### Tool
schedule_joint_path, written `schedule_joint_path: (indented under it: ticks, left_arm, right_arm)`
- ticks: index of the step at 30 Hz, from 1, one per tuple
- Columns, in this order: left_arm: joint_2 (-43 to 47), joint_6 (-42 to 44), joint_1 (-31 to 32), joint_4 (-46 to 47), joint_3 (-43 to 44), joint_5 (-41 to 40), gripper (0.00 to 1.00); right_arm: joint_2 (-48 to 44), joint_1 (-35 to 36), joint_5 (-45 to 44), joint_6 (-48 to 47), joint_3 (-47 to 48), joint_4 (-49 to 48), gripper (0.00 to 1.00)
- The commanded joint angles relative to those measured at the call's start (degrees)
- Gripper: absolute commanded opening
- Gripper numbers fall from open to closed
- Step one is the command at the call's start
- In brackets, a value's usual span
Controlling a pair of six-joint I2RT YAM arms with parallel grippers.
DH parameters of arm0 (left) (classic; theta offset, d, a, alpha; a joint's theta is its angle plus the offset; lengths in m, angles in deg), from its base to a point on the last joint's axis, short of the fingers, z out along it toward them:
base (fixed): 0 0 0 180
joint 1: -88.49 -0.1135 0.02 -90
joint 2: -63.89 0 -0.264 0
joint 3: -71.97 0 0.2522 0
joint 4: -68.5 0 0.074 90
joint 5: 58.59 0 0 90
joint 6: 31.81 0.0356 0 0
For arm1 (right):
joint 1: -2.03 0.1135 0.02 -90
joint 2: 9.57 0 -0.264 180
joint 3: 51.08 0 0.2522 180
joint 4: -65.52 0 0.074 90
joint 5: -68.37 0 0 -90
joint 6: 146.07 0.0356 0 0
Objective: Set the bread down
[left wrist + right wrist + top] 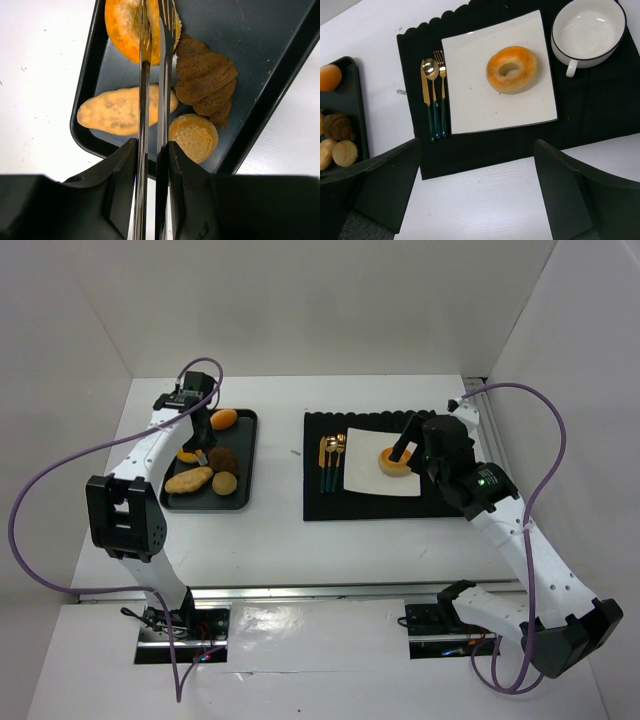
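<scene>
Left gripper (155, 10) nearly closed, tips at tray bread (122, 27), hold unclear; right gripper (477, 150) gapes wide, empty, plated bread (512, 68) beyond its fingers.

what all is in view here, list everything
ring bread: 2, golden orange, one on the plate, one on the tray
oval bun: 1, orange, tray's far end
croissant: 1, brown, tray
long loaf: 1, tan, tray
round bun: 1, tan, tray's near end
tray: 1, black, table's left
plate: 1, white, on the mat
cutlery: knife, spoon, fork, gold, dark handles, left of plate
bowl: 1, white, dark rim, on mat
mat: 1, black
table: white
left gripper: nearly shut on tray's ring bread
right gripper: open, empty
</scene>
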Motion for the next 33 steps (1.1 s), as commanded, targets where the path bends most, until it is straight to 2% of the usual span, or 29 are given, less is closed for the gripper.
schedule_joint_path:
  ticks: [1,4,7,14,20,23,28,33]
  left_arm:
    - [3.9,0.9,0.2,-1.5,3.3,-0.3,0.19]
    - [7.0,0.9,0.2,-2.1,3.9,0.4,0.06]
    - [10.0,0.9,0.9,-3.2,4.6,0.4,0.00]
    - [15.5,1.5,6.6,-6.0,6.4,3.1,0.00]
    - [16.8,-1.4,19.8,-4.6,8.3,11.2,0.00]
    - [14.5,-4.4,26.4,-0.2,7.8,16.3,0.00]
    - [6.1,-7.3,35.8,2.7,12.3,14.2,0.00]
    - [-2.4,-7.3,38.9,5.7,18.8,15.0,0.00]
  right_arm:
    - [0.0,-0.2,-0.1,0.6,0.1,-2.0,1.00]
    - [0.0,-0.2,-0.1,0.6,0.1,-2.0,1.00]
    - [0.0,-0.2,-0.1,0.6,0.1,-2.0,1.00]
    - [0.0,-0.2,0.4,0.6,0.1,-2.5,1.00]
    - [-0.6,-0.2,-5.2,-0.6,3.0,-0.1,1.00]
    - [-1.9,-0.2,-8.9,-1.1,4.8,1.3,1.00]
    - [-4.8,-0.2,-13.5,-1.1,6.8,4.3,1.00]
    - [-6.7,-0.8,-15.3,-1.6,8.8,7.6,1.00]
